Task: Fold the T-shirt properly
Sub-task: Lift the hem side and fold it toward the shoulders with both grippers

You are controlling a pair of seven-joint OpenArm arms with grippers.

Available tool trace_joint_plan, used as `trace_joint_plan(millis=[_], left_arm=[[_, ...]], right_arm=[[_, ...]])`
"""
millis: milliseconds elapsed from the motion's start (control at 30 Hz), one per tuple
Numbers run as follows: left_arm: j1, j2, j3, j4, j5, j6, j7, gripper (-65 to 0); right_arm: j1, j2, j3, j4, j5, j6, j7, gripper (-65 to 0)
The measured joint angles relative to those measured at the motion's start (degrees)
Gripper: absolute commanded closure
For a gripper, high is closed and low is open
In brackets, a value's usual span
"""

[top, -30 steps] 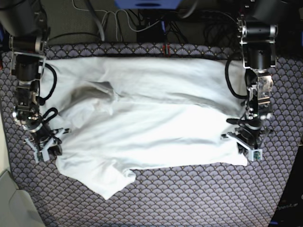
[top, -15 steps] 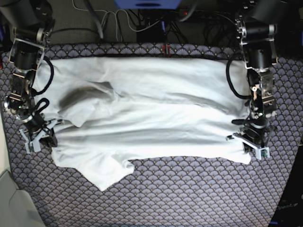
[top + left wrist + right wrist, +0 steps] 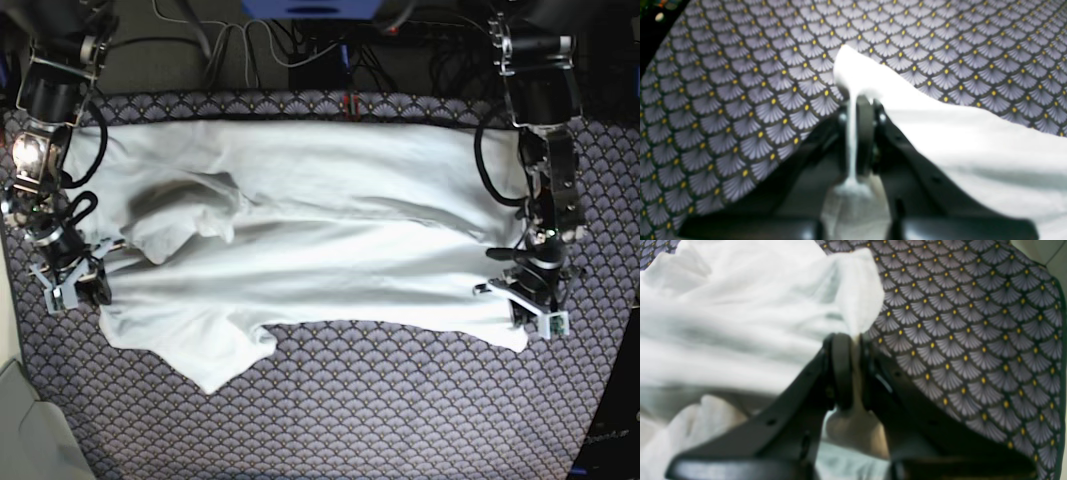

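Observation:
The white T-shirt lies spread wide across the patterned table cloth, wrinkled, with a bump of cloth left of centre and a loose flap hanging toward the front left. On the right of the base view, my left gripper is shut on the shirt's front right corner. The left wrist view shows this left gripper pinching a thin fold of T-shirt. At the left edge my right gripper is shut on the shirt's side. Up close, that right gripper clamps a bunched corner of T-shirt.
A purple fan-patterned cloth covers the table, showing bare along the front and right. Cables run behind the table's back edge. A grey object sits at the front left corner.
My right gripper has pulled its side of the shirt to the left and toward the back, and the front left flap followed. My left gripper shifted only slightly, still holding its corner.

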Motion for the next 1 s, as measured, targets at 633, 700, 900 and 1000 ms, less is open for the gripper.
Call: trace_joint_plan(millis=[633,700,900,1000], left_arm=[[6.3,3.2,-10.2,4.6,-0.7,-1.7,1.1,-0.4],[7.3,3.3,-10.2,4.6,-0.6,-1.8,1.2,-0.4],[9.7,4.1,-10.4,7.8,-0.4,-1.2,1.1,-0.4],[10.5,4.2,-10.5,8.2,-0.2,-0.9,0.9,-0.4]], right_arm=[[-9.0,2.1,1.5,5.7,9.2,1.0,0.2,-2.3],[-10.1,2.2,1.5,6.2,9.5,1.0,0.7,-2.3],[-15.1,1.5,1.7,12.6,9.2,0.3,0.4,-2.3],[-16.2,0.9,1.7,14.2,9.3,0.0,0.6,-2.3]])
